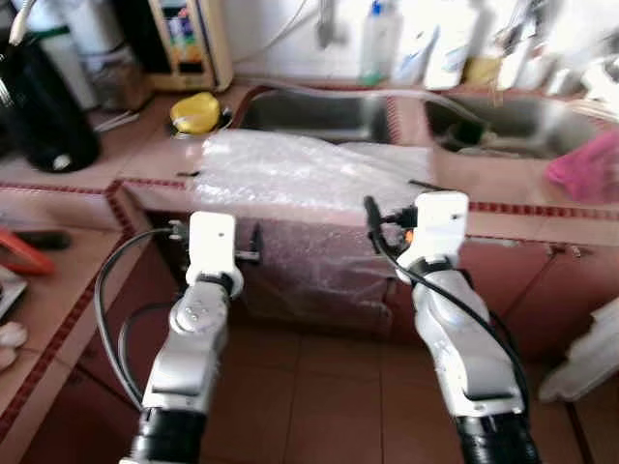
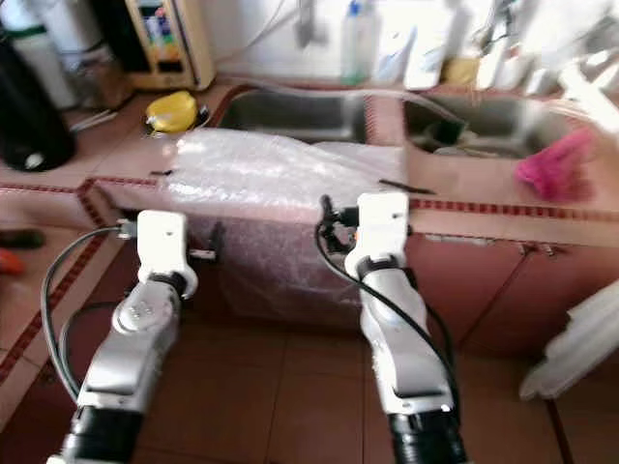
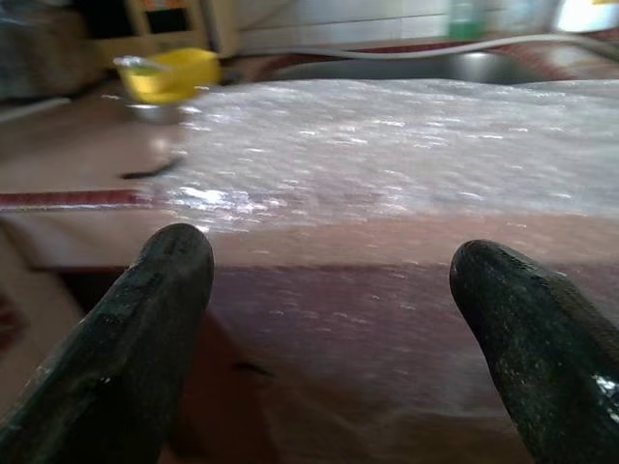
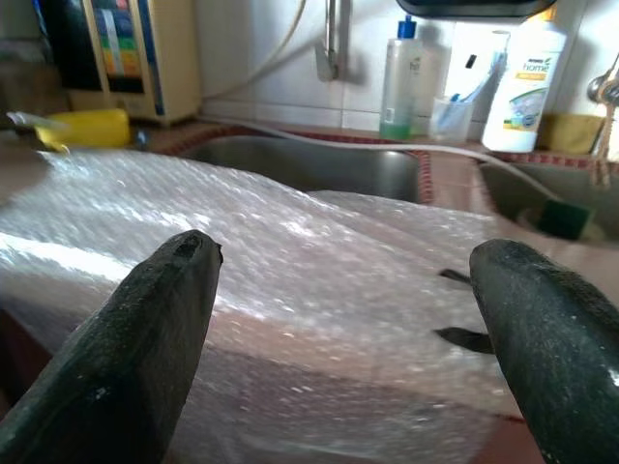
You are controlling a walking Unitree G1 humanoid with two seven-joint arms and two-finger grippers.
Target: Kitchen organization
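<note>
both tools are hanging wide open and empty before the worktop [image 1: 77,174] edge, the left tool [image 3: 329,319] low by its front, the right tool [image 4: 348,319] just above it. the bubble wrap [image 1: 300,169] is lying across the worktop before the sink [image 1: 309,114], draping over the edge. a yellow bowl [image 1: 194,112] is sitting beside it.

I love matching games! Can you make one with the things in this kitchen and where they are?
Things:
1 bubble wrap
2 yellow bowl
3 pink cloth
4 black jug

Places:
A far left of the counter
B draped over the counter edge
C right end of the counter, by the right sink
D left of the left sink

Pairs: 1-B, 2-D, 3-C, 4-A
</note>
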